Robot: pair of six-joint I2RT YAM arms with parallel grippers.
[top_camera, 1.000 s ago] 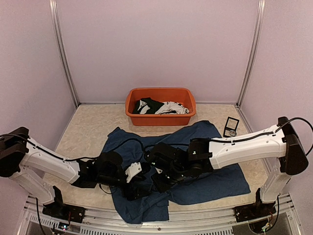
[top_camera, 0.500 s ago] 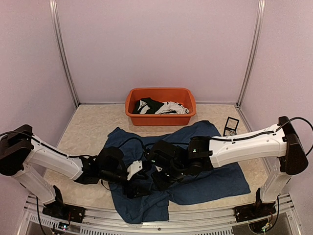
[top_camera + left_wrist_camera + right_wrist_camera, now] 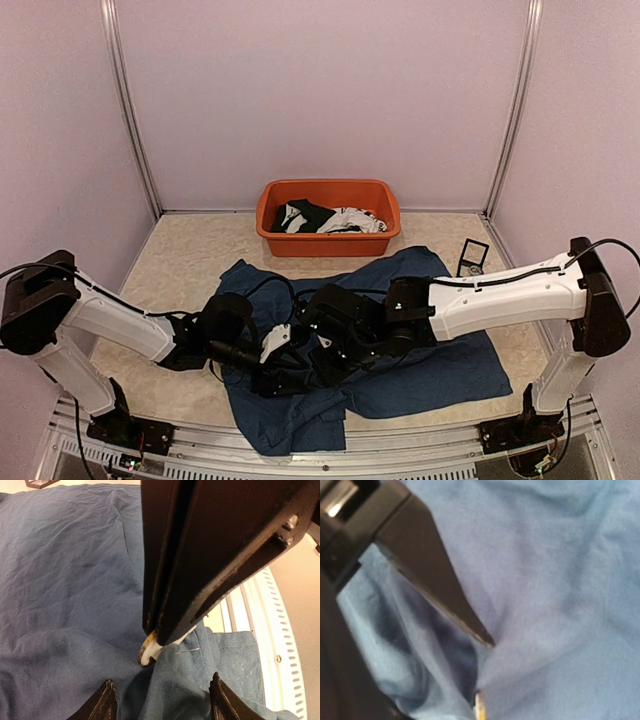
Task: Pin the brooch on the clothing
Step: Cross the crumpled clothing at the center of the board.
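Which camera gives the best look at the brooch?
The left wrist view: the brooch shows as a small round disc at the tips of the right gripper, against the clothing. The right wrist view catches only a sliver; the top view hides it.

You look into a booth closed on three sides. A plain back wall [image 3: 320, 100] fills the upper half of the top view, and a left wall [image 3: 50, 130] and a right wall [image 3: 590, 120] slant in at the frame's edges. All three read pale lilac under soft, even light, and the shadows are faint and blurred. Two slim metal posts [image 3: 130, 120] run up the back corners, upper left and upper right. The desk [image 3: 180, 260] is beige and speckled, like stone. Along the bottom of the frame, a ribbed aluminium rail [image 3: 400, 462] borders its near edge.
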